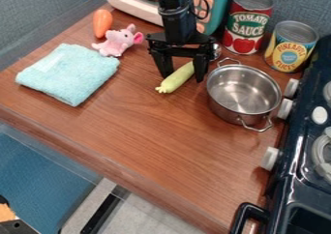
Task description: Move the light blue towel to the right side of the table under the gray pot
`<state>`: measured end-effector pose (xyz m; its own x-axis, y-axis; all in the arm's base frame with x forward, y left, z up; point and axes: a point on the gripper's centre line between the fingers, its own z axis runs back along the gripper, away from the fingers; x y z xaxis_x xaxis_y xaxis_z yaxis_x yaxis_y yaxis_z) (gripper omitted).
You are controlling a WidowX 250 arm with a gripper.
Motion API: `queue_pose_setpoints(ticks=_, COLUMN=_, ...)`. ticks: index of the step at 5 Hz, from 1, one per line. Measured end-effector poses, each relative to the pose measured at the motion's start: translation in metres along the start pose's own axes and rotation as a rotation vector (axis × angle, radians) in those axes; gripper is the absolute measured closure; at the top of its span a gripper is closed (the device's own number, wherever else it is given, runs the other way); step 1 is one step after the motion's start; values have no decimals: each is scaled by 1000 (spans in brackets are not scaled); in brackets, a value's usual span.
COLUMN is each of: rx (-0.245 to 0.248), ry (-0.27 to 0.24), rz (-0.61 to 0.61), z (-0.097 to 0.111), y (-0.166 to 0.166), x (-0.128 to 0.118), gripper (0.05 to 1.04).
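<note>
1. Folded light blue towel (69, 74) lies by the bench's (161, 141) left corner, probably compact for carrying.
2. Gripper (184, 79) hangs released, fingers apart, presumably free for grasping.
3. Gray pot (243, 94) stands near the right edge, marking the goal.

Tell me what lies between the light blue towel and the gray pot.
In the camera view, a yellow-green toy vegetable lies between the towel and the pot, nearer the pot.

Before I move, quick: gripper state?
Gripper: open, fingers spread apart by the pale green toy, not clamped on it; the towel lies clear of it, to the image's left.
</note>
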<state>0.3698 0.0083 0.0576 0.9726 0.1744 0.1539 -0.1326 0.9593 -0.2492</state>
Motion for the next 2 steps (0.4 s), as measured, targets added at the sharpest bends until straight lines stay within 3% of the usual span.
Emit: queue_pose_setpoints(ticks=2, rx=-24, ry=0, rz=32, z=1, y=-1, x=0, gripper=84)
